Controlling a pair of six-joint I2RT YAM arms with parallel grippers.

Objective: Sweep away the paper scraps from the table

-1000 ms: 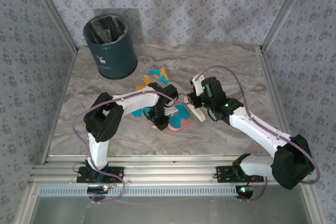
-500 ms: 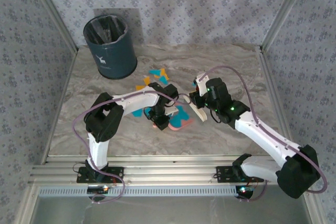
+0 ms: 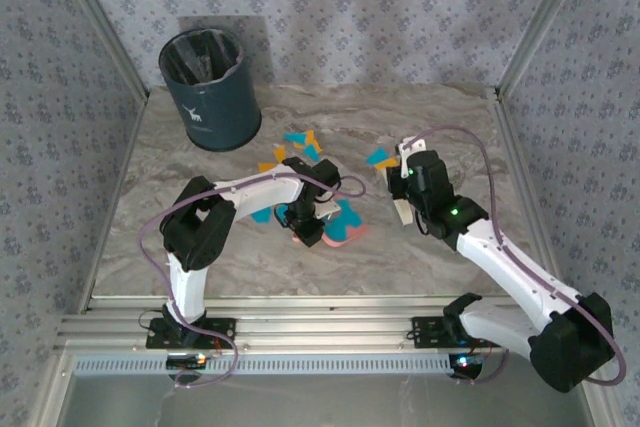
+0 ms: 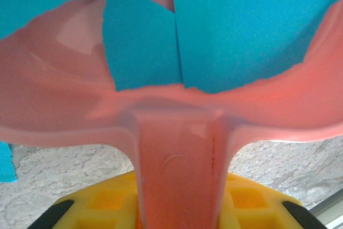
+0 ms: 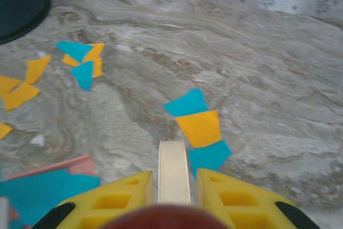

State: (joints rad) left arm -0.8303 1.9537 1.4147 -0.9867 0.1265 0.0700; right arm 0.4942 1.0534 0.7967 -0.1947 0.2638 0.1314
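The pink dustpan (image 3: 343, 227) lies on the table (image 3: 200, 237), and my left gripper (image 3: 305, 224) is shut on its handle (image 4: 177, 159), which runs between the yellow fingers (image 4: 102, 203). Turquoise paper scraps (image 4: 241, 30) lie in the pan. My right gripper (image 3: 401, 193) is shut on a cream flat sweeping tool (image 5: 173, 167). Just beyond the tool's tip lie three scraps: turquoise (image 5: 186, 103), orange (image 5: 200, 128) and turquoise (image 5: 210, 156). These three scraps (image 3: 381, 157) lie to the right of the dustpan. More orange and turquoise scraps (image 3: 298, 144) are scattered behind the pan, with one turquoise scrap (image 3: 262, 215) to its left.
A dark blue bin (image 3: 210, 89) stands at the table's far left corner. Patterned walls close in the back and sides. An aluminium rail (image 3: 300, 332) runs along the near edge. Further scraps (image 5: 80, 58) lie at the left of the right wrist view, beside the dustpan's corner (image 5: 69, 165).
My right gripper has moved right and away from the dustpan with its tool, uncovering the scraps on the right. The left gripper and the dustpan have stayed put.
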